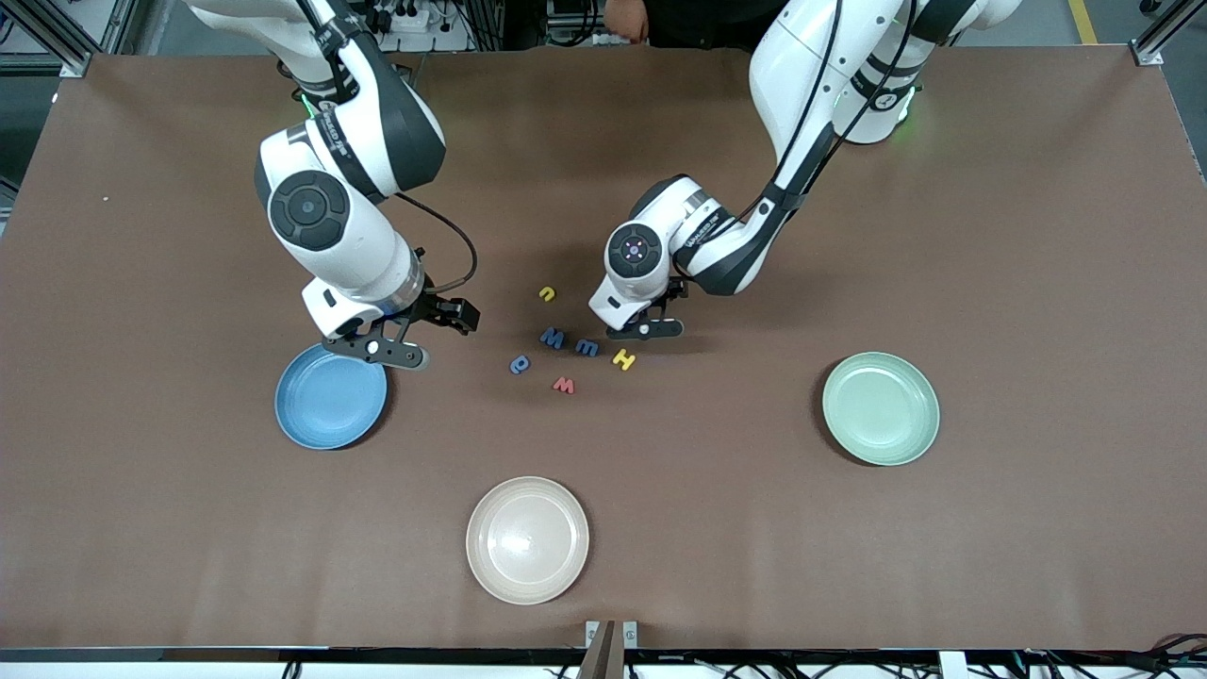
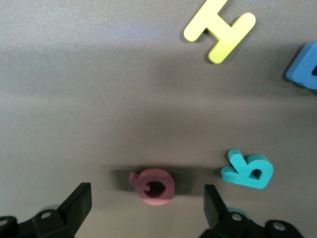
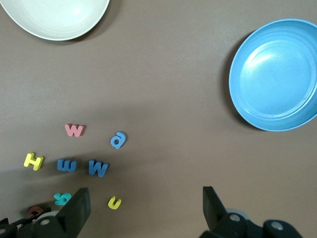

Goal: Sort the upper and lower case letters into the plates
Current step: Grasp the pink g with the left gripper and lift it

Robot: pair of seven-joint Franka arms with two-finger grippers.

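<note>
Left gripper (image 1: pixel 649 329): low over the table in the letter cluster, jaws wide apart and holding nothing; in the left wrist view its fingers (image 2: pixel 79 202) stand either side of a small red letter (image 2: pixel 153 186) that lies flat on the table, touching neither.
Teal letter (image 2: pixel 249 169): flat on the table just beside the red letter, outside the fingers.
Yellow H (image 1: pixel 623 358): flat on the table, just nearer the front camera than the left gripper.
Right gripper (image 1: pixel 396 341): above the table at the rim of the blue plate, on the side away from the front camera, jaws wide apart and empty.
Blue letters: three lie mid-table, an M (image 1: pixel 553 337), another M-shaped one (image 1: pixel 586 347) beside it, and an a (image 1: pixel 520 363) nearer the camera.
Red w (image 1: pixel 563 384): the letter nearest the front camera.
Yellow u (image 1: pixel 547 294): the farthest visible letter from the camera.
Blue plate (image 1: pixel 330 398): toward the right arm's end of the table, no letters in it.
Green plate (image 1: pixel 881 407): toward the left arm's end, well apart from the letters, no letters in it.
Cream plate (image 1: pixel 527 538): nearest the front camera, mid-table.
Table (image 1: pixel 990 528): brown, matte.
</note>
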